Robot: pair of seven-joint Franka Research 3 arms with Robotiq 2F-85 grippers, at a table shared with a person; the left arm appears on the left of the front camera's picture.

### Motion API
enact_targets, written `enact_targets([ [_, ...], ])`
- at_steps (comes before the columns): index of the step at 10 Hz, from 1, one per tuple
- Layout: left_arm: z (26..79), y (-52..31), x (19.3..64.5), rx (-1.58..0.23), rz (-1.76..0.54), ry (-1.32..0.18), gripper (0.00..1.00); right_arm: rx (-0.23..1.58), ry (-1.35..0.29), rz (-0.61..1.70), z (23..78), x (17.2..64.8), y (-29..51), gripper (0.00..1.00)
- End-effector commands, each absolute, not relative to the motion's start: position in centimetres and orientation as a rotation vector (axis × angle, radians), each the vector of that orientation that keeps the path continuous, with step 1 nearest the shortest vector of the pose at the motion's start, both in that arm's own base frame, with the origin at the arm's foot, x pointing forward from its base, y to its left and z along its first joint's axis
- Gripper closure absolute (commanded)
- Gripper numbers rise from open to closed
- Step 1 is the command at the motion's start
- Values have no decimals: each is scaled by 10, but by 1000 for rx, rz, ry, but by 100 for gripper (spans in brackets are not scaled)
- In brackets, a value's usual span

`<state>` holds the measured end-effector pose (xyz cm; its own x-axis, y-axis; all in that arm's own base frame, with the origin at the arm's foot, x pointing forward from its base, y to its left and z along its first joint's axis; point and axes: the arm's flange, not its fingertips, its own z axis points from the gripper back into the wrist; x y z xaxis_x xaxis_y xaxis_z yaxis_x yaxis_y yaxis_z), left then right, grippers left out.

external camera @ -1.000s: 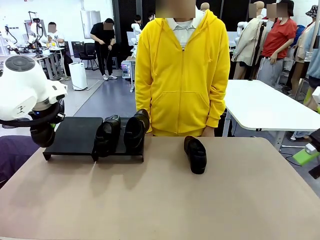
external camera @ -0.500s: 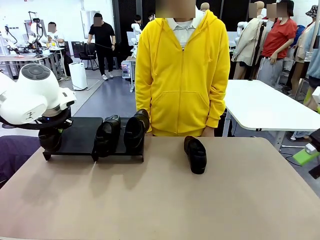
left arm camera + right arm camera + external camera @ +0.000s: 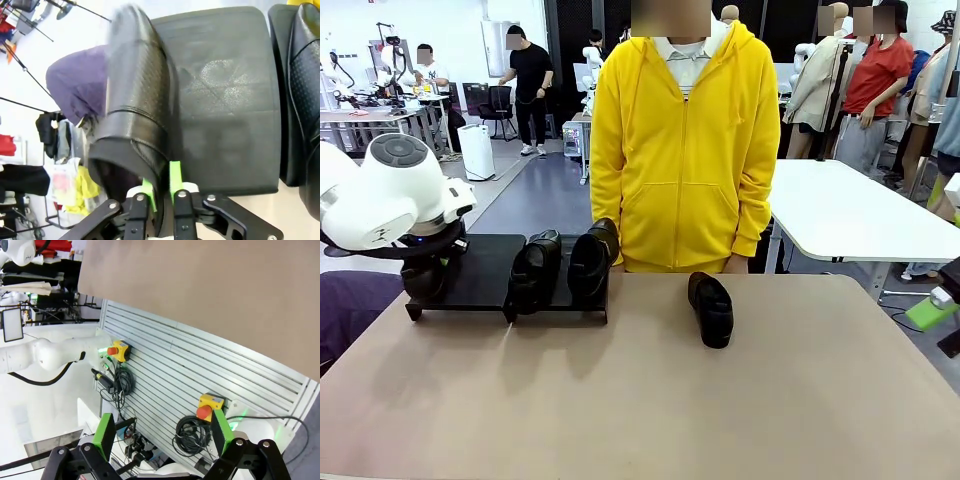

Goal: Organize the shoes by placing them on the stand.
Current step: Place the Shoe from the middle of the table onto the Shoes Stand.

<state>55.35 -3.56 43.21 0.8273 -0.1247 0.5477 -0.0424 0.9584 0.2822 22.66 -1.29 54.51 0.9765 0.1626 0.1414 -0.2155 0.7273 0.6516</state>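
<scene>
The held shoe [image 3: 134, 110] is hanging over the outer side of the stand [image 3: 478, 272], along the edge of its left panel; whether its sole is touching the panel I cannot tell. The left gripper [image 3: 161, 184] is pinching the shoe's heel rim, with the green pads [image 3: 174, 176] sitting close together, one on each side of the leather. In the front view, the left arm [image 3: 390, 195] is leaning over that same left end of the stand.

On the stand's right panel, two shoes are sitting side by side, toes pointing away from the robot: the inner shoe [image 3: 534, 270] and the outer shoe [image 3: 590, 262]. The rest of the left panel is lying bare beside them.

A loose shoe [image 3: 710, 308] is lying on the table [image 3: 640, 400], well to the right of the stand, toe toward the robot.

A purple cloth [image 3: 350, 305] is showing just past the stand's left end. A person in a yellow hoodie [image 3: 685, 140] is standing at the far edge of the table, behind the stand's right end.

The right gripper [image 3: 162, 430] is hanging off to the side of the table, its jaws standing wide apart and holding nothing.
</scene>
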Motion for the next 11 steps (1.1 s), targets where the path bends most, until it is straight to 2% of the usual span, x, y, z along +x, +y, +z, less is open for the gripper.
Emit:
enact_targets([
  [1, 431, -38, 559, 322, -23, -661, 0, 724, -71, 210, 547, 226, -15, 0],
  [5, 434, -40, 558, 347, -24, -691, 0, 724, -71, 210, 547, 226, -15, 0],
  [7, 454, -39, 542, 327, -42, -688, 0, 724, -71, 210, 547, 226, -15, 0],
  [9, 503, -39, 498, 252, -108, -583, 0, 724, -71, 210, 547, 226, -15, 0],
  [11, 558, -38, 438, 164, -145, -554, 0, 724, -71, 210, 547, 226, -15, 0],
])
